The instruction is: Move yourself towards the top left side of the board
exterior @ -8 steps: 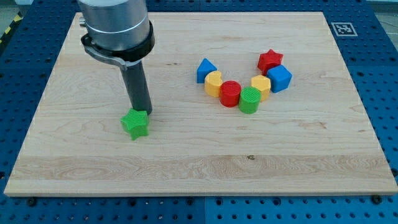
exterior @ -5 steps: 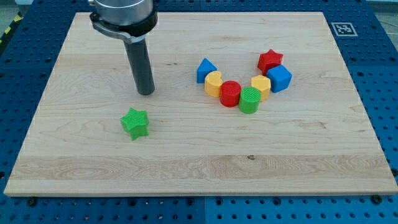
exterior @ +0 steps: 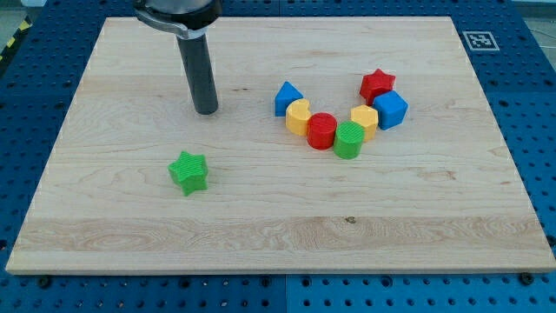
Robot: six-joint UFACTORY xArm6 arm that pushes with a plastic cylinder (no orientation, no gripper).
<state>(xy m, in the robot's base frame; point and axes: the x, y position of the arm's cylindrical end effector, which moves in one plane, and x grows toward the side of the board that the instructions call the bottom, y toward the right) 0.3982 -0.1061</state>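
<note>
My tip (exterior: 207, 110) rests on the wooden board (exterior: 130, 235) in its upper left part. It stands apart from every block, above and slightly right of the green star (exterior: 188, 171) and well left of the blue triangular block (exterior: 287, 97). The dark rod rises from the tip to a grey and black holder at the view's top edge.
A curved row of blocks lies right of centre: the blue triangular block, a yellow heart-like block (exterior: 298, 116), a red cylinder (exterior: 322, 130), a green cylinder (exterior: 349, 140), a yellow block (exterior: 365, 120), a blue cube (exterior: 391, 109) and a red star (exterior: 377, 84). A marker tag (exterior: 479, 40) sits at the board's top right corner.
My tip has moved up the view, away from the green star it stood right next to. The blocks have not moved.
</note>
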